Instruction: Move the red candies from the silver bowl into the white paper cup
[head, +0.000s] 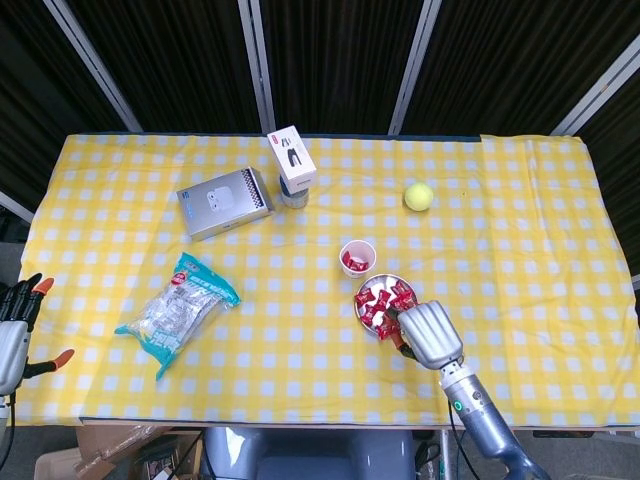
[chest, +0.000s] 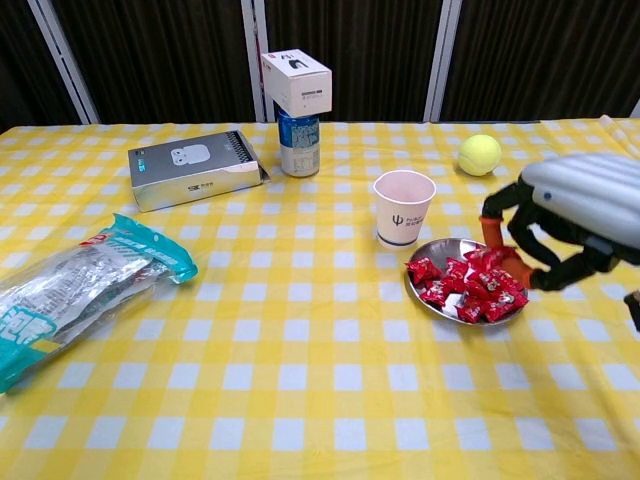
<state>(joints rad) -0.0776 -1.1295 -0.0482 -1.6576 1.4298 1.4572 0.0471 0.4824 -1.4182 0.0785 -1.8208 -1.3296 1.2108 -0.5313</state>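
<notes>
The silver bowl holds several red candies. Just behind it stands the white paper cup, and the head view shows red candies inside it. My right hand hovers above the bowl's right edge and pinches a red candy between thumb and a finger. At the table's near left edge my left hand rests with fingers apart and nothing in it; the chest view does not show it.
A tennis ball lies behind the cup to the right. A can with a white box on top and a grey box stand at the back. A teal snack bag lies at the left.
</notes>
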